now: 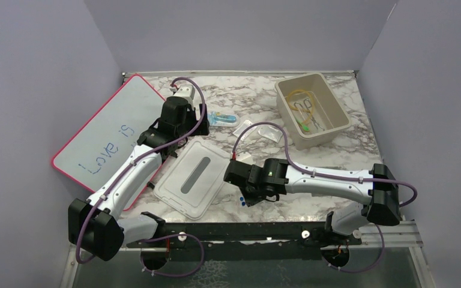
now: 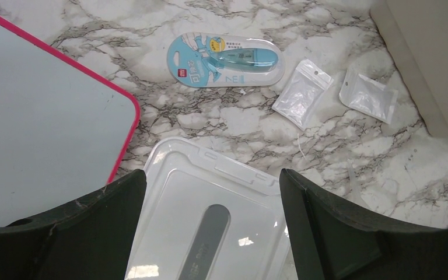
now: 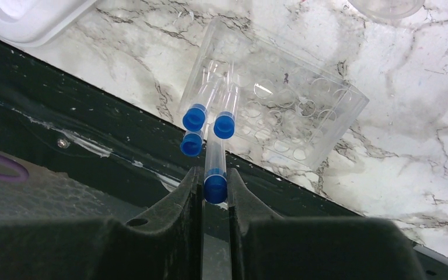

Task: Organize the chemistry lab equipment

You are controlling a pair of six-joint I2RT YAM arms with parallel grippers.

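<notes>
"At the marble table's (image 1: pixel 249 90) near edge, what did the right gripper (image 3: pixel 215 188) hold?"
"A blue-capped clear plastic tube (image 3: pixel 216 162). Left gripper (image 2: pixel 213 175) stood wide open; amber rubber tubing (image 1: pixel 300 95) lay in the beige plastic bin (image 1: pixel 286 113)."

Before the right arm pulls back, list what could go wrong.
1. The right gripper pinches the blue-capped tube only near its cap, so the tube may pivot or slip.
2. Three more tubes jut from the clear rack at the near edge of the table, beside the black rail. Dragging the held tube could tug the rack or roll them off.
</notes>
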